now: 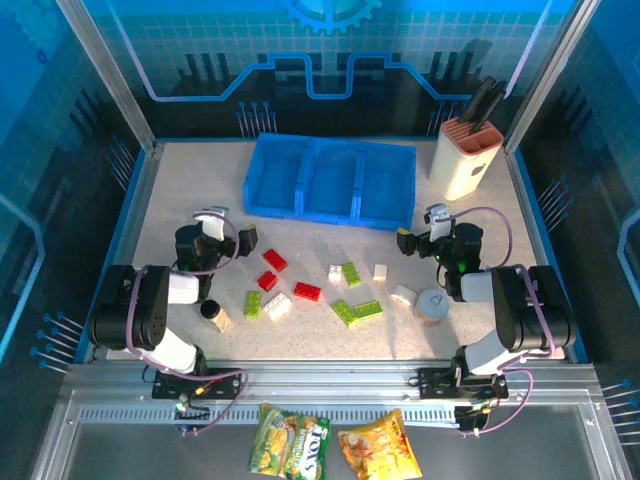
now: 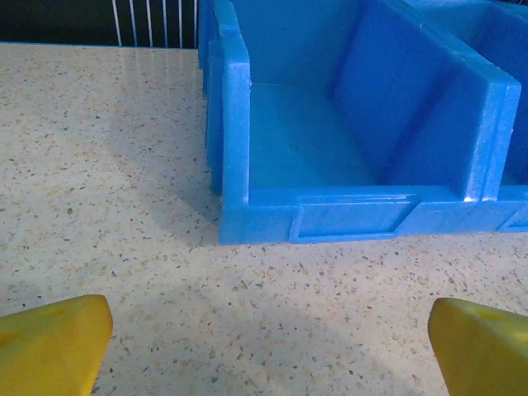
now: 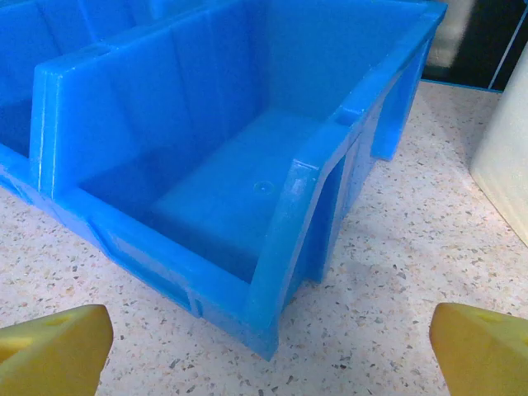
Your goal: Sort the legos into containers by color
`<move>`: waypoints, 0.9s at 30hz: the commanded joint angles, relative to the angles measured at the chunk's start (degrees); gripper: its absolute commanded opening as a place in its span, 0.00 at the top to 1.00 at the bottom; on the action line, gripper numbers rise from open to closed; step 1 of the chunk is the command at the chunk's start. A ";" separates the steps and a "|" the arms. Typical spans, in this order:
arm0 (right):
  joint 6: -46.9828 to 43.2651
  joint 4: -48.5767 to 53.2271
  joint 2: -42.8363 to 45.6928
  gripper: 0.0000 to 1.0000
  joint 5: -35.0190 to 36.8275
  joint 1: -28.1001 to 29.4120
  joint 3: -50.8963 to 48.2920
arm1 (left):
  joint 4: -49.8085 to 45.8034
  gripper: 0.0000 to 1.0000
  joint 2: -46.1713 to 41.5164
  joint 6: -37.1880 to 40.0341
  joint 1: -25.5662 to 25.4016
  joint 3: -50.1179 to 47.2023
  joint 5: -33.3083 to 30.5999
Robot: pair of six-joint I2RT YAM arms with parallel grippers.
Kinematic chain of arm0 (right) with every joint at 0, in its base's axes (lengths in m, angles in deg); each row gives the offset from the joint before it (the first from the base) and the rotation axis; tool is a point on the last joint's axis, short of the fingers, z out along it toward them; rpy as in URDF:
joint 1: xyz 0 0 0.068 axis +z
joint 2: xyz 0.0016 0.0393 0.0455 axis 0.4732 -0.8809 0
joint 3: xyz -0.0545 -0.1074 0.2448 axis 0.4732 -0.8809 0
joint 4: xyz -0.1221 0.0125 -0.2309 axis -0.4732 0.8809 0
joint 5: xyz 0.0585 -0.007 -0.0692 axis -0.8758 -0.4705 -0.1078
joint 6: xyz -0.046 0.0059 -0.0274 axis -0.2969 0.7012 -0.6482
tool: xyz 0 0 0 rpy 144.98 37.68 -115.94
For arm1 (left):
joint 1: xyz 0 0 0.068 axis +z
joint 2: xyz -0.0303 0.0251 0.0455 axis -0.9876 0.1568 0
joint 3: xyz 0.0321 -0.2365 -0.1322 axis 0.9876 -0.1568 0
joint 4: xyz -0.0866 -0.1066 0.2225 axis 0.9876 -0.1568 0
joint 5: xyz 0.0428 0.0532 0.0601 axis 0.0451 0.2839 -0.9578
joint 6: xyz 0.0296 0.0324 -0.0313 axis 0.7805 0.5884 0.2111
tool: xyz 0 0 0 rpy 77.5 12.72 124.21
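The legos lie loose on the speckled table in front of the blue tray [image 1: 330,212]: red ones [image 1: 307,291], lime green ones [image 1: 352,273] and white ones [image 1: 277,306]. The tray's three containers sit side by side with nothing in them. My left gripper [image 1: 228,228] is open, low over bare table, facing the left container [image 2: 235,124]; its yellow fingertips [image 2: 49,342] stand far apart. My right gripper [image 1: 420,227] is open too, facing the front corner of the right container [image 3: 297,214], with nothing between its fingers [image 3: 478,351].
A beige knife block [image 1: 468,155] stands at the back right, close to the tray's right end. A small dark-capped bottle [image 1: 213,315] stands near the left arm, a grey tin can [image 1: 432,305] near the right arm. Two snack bags [image 1: 290,445] lie beyond the table's front rail.
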 commanded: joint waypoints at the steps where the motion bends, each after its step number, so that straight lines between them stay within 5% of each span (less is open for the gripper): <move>1: -1.01 -2.15 0.06 0.00 -1.32 -0.58 -0.47 | 2.71 0.01 0.11 0.90 0.34 -0.61 1.63; 13: -0.99 -2.15 0.05 0.00 -1.34 -0.61 -0.47 | 2.73 0.01 0.11 0.85 0.33 -0.67 1.54; 19: -0.66 -2.03 -0.03 0.01 -1.39 -0.71 -0.38 | 1.64 0.01 0.18 -1.93 0.34 -0.02 -7.12; 27: -0.66 -2.06 -0.03 0.00 -1.41 -0.73 -0.38 | 1.66 0.01 0.26 -1.96 0.33 -0.10 -7.34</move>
